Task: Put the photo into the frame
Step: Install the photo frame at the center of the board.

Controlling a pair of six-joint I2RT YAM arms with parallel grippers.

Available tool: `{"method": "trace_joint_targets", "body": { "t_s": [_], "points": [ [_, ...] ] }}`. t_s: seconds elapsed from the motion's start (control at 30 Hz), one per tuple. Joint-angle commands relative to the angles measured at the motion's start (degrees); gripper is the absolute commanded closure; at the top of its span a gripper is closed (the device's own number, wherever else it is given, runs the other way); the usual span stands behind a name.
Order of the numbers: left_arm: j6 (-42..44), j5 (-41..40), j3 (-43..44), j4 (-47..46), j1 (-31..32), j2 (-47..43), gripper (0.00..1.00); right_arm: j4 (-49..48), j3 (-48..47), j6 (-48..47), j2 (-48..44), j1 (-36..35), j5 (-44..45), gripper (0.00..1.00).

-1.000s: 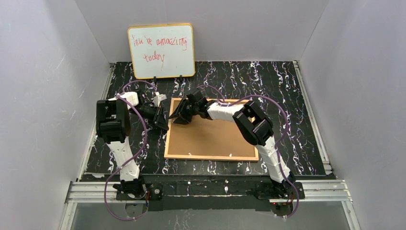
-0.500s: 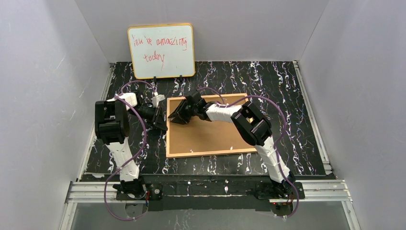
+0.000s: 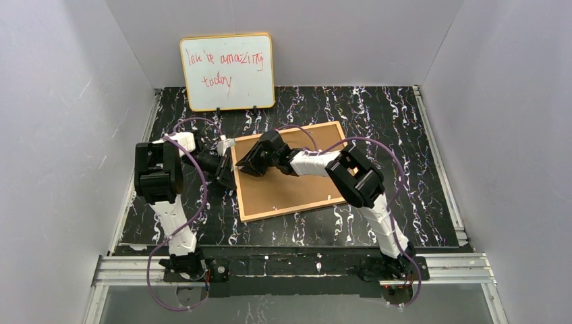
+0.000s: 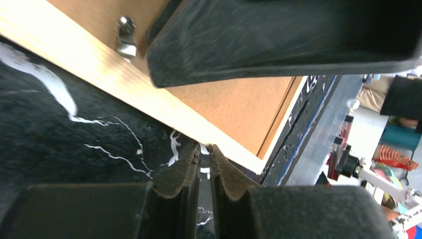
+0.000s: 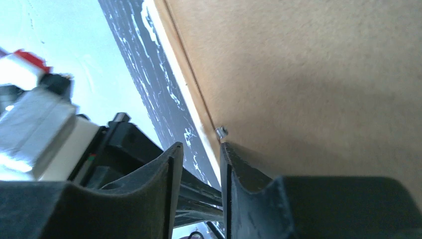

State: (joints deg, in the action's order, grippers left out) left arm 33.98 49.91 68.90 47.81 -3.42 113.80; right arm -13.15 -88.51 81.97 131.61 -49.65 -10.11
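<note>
The frame (image 3: 297,182) lies face down on the black marbled table, brown fibreboard back up and skewed, its right end farther back. The photo is hidden or out of view. My right gripper (image 3: 253,162) is over the frame's left end, narrowly open. In the right wrist view (image 5: 199,147) one finger rests on the fibreboard back (image 5: 308,74) by a small metal tab (image 5: 221,132), and the other hangs past the frame's edge. My left gripper (image 3: 226,177) is low on the table, shut and empty. Its tips (image 4: 205,147) touch the frame's pale wood rim (image 4: 99,64).
A yellow-rimmed whiteboard (image 3: 227,71) with red handwriting stands at the back left against the wall. Grey walls close in the table on three sides. A metal rail (image 3: 297,263) runs along the near edge by the arm bases.
The frame has swung anticlockwise, its right end going toward the back and its near edge away from the arm bases. My right gripper has turned slightly but barely shifted. My left gripper has barely moved.
</note>
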Motion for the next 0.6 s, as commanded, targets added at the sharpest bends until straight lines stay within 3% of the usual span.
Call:
{"method": "trace_joint_targets", "body": {
  "t_s": [0.0, 0.3, 0.43, 0.57],
  "points": [
    [4.9, -2.9, 0.6, 5.7, 1.4, 0.2, 0.89, -1.0, 3.4, -5.9, -8.5, 0.3, 5.7, 0.57],
    [7.1, -2.4, 4.3, 10.5, -0.7, -0.6, 0.88, 2.7, 4.4, -10.6, -11.5, 3.3, 3.6, 0.53],
    [6.9, -4.1, 3.8, 8.2, -1.3, -1.5, 0.87, 10.2, 5.8, -19.7, -18.0, 8.7, 7.4, 0.39],
    [6.1, -8.2, -0.6, 2.4, 0.3, -3.4, 0.87, 15.7, 12.1, -25.0, -26.8, 19.7, 6.4, 0.20]
  ]
}}
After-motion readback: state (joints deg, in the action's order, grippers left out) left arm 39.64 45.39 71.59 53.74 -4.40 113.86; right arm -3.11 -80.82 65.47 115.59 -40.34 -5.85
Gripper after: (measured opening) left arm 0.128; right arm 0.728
